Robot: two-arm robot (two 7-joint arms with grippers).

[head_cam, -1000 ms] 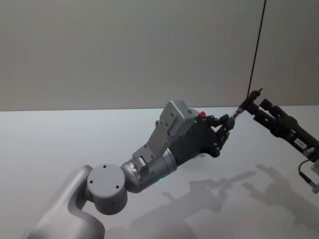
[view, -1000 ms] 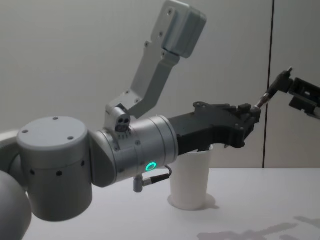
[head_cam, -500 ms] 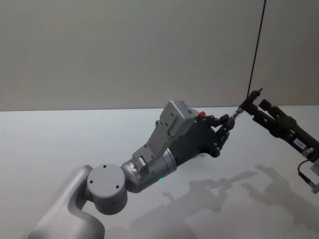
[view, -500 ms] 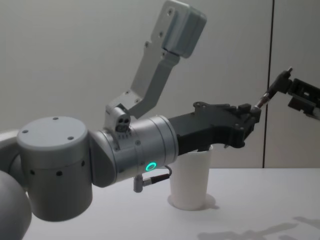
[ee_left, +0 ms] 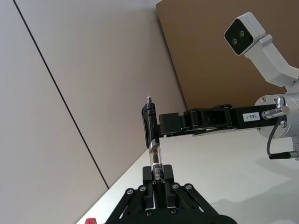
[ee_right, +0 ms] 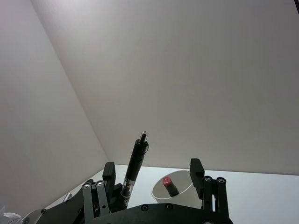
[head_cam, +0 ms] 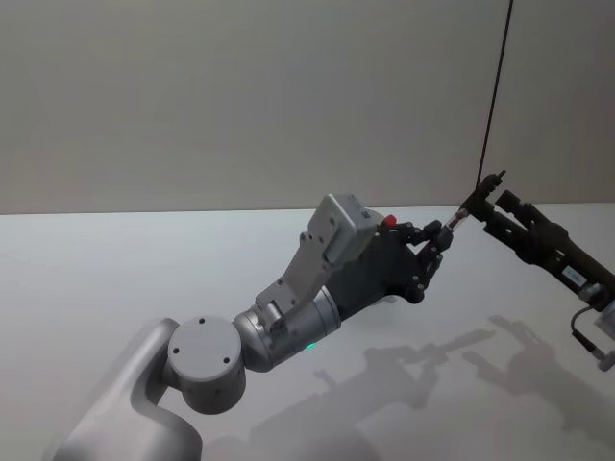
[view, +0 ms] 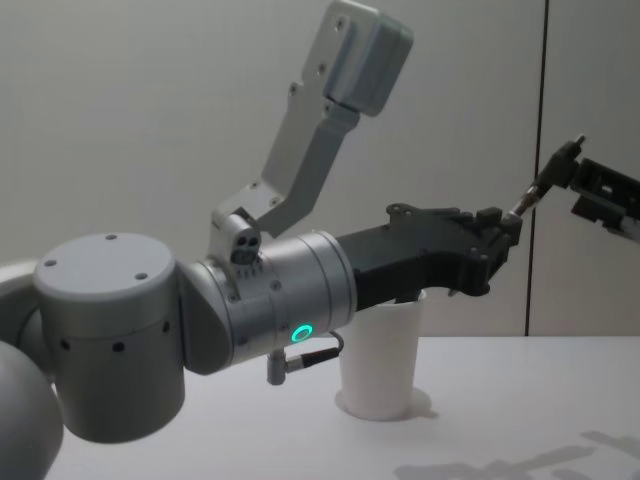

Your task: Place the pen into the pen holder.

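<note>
Cup (view: pixel 383 362) stands on the table (view: pixel 520 420) under the left gripper (head_cam: pixel 434 240), which clamps the pen (head_cam: pixel 462 212) by its lower end in midair, with the right gripper (head_cam: pixel 498 204) spread open beside its top end.

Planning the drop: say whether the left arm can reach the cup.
Probably yes. The cup stands just below the left gripper, mouth open; the open right gripper beside the pen could hinder.

Silver arm (head_cam: pixel 197 370), green ring (view: pixel 301 332), black left pincer (head_cam: pixel 439 235)
</note>
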